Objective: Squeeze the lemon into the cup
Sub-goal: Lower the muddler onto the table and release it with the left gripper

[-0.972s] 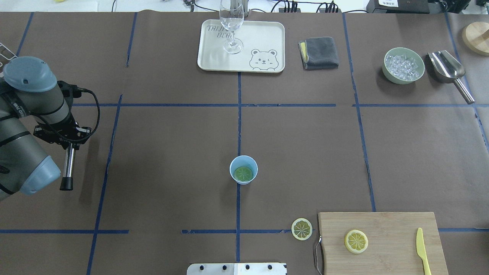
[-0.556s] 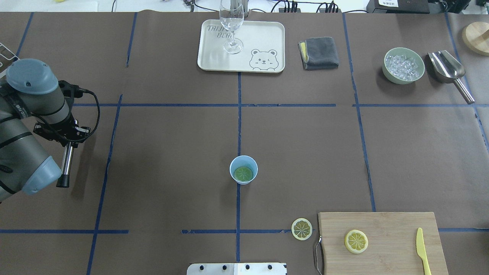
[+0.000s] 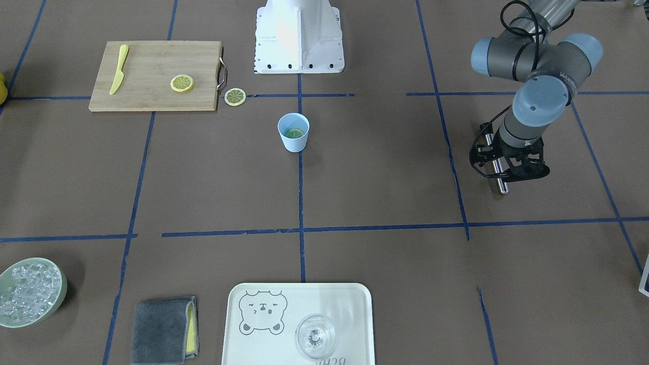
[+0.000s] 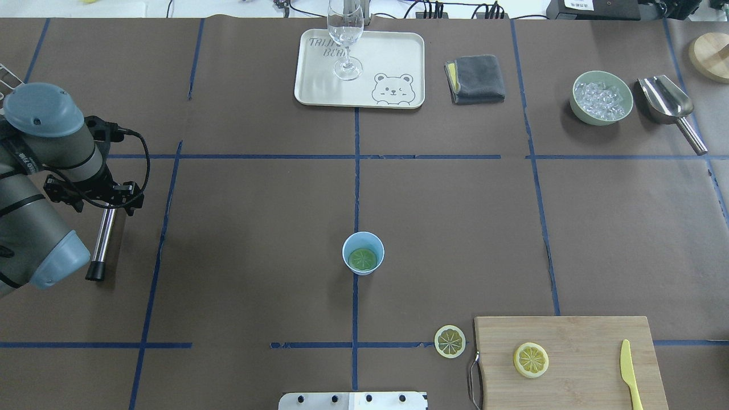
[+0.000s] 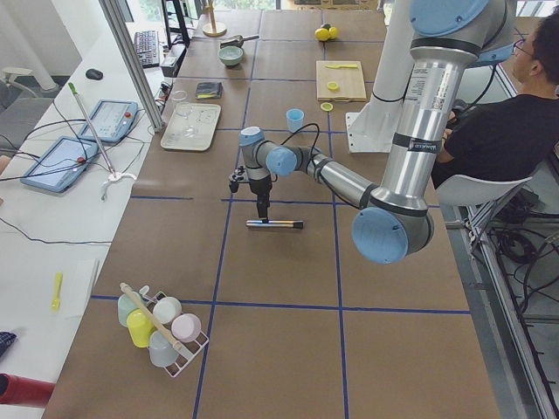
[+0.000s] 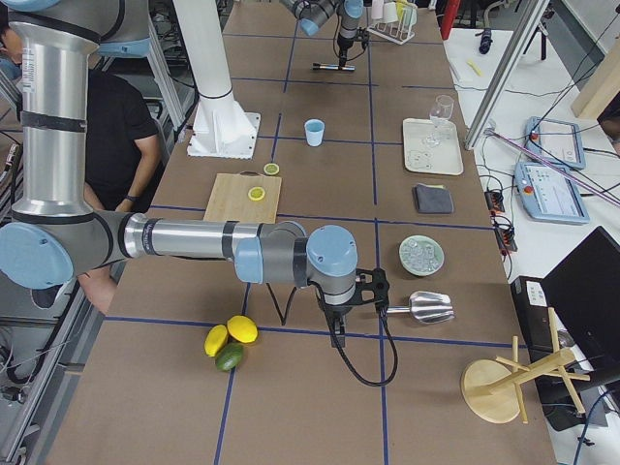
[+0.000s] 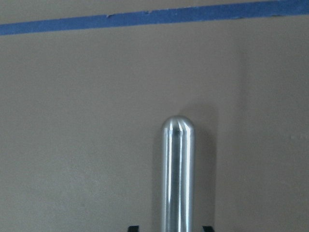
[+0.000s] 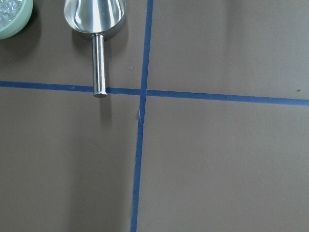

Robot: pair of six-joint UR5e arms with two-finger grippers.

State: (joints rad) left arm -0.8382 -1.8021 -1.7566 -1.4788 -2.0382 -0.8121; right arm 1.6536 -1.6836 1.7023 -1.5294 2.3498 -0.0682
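The light-blue cup (image 4: 363,244) stands near the table's middle, also in the front view (image 3: 293,142). A lemon slice (image 4: 363,259) lies flat inside it and looks greenish. Two more slices lie by the robot's right front: one on the table (image 4: 450,341), one on the cutting board (image 4: 531,360). My left gripper (image 4: 107,206) is far left of the cup, pointing down, opening over a steel rod (image 4: 101,242) with a black tip lying on the table; the rod also shows in the left wrist view (image 7: 177,174). My right gripper (image 6: 332,325) hangs near the scoop; I cannot tell its state.
A tray (image 4: 398,51) with a clear glass (image 4: 345,34), a grey cloth (image 4: 475,78), a green bowl of ice (image 4: 602,97) and a steel scoop (image 4: 666,99) line the far side. A yellow knife (image 4: 629,373) lies on the cutting board (image 4: 581,341).
My left wrist has turned and shifted slightly toward the far side, and the gripper has let go of the rod. The cup and the slices have not moved.
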